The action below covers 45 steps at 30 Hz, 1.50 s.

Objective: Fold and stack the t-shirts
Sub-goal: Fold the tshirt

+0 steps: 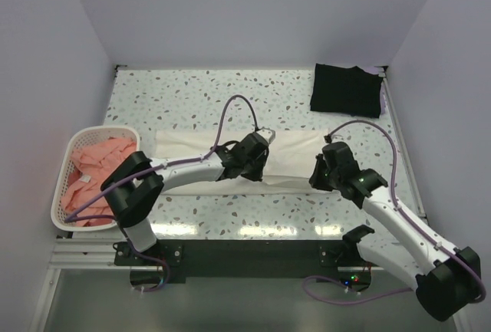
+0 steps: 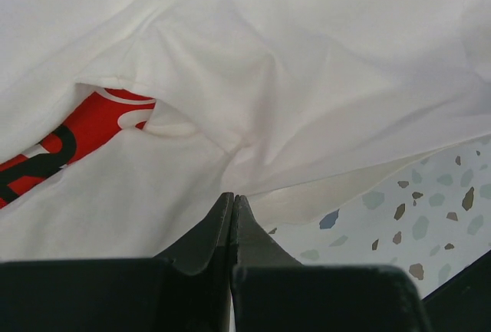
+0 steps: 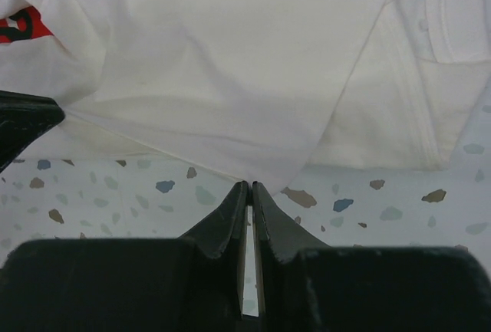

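Observation:
The white t-shirt [image 1: 295, 148] lies as a long folded strip across the middle of the table. Its red print shows in a gap between layers in the left wrist view [image 2: 77, 129]. My left gripper [image 1: 250, 169] is shut on the shirt's near edge around mid-length [image 2: 232, 198]. My right gripper [image 1: 321, 177] is shut on the near edge at the shirt's right end [image 3: 250, 186]. The white cloth [image 3: 230, 64] fills the upper part of the right wrist view. A black t-shirt [image 1: 347, 89] lies folded at the back right. Salmon-pink t-shirts [image 1: 96, 171] sit in the basket.
The white lattice basket [image 1: 63, 169] stands at the table's left edge beside the left arm. The speckled table [image 1: 192, 90] has walls behind and at both sides. The left gripper's black body [image 3: 19, 125] shows at the left of the right wrist view.

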Motion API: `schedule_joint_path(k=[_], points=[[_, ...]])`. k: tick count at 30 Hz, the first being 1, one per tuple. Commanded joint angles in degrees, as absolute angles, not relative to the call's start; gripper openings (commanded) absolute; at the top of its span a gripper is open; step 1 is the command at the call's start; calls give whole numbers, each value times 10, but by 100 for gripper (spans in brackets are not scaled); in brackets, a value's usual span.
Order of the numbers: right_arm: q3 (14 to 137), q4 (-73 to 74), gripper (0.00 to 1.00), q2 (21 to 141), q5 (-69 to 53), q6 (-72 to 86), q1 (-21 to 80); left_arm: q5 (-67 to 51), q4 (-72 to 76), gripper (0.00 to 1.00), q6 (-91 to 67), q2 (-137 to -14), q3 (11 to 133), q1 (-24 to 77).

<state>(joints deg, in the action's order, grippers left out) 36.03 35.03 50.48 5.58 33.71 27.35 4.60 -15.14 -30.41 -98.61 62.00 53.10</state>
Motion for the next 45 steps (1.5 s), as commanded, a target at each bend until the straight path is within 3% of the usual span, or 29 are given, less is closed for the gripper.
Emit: schedule_joint_path(k=[1, 9, 15, 17, 24, 27, 28, 32, 37, 45], points=[[412, 321, 11, 559, 90, 322, 273, 19, -146, 0, -301, -987, 663, 508], [511, 273, 9, 715, 130, 290, 247, -46, -174, 1, -304, -1062, 745, 457], [555, 264, 9, 806, 131, 275, 222, -55, -205, 8, -317, -1077, 769, 432], [555, 256, 9, 822, 137, 273, 217, -41, -212, 17, -315, -1069, 766, 429], [576, 235, 11, 875, 124, 272, 195, -29, -229, 29, -312, -1042, 767, 413], [587, 232, 29, 884, 128, 271, 192, -36, -222, 32, -307, -1022, 760, 415], [591, 239, 42, 883, 130, 269, 189, -42, -222, 32, -303, -1018, 759, 416], [607, 252, 50, 857, 134, 265, 185, -36, -215, 32, -296, -995, 762, 438], [599, 257, 52, 803, 93, 278, 185, -48, -188, 22, -304, -1016, 772, 461], [467, 165, 50, 749, 3, 348, 184, -20, -120, 11, -348, -1080, 745, 465]])
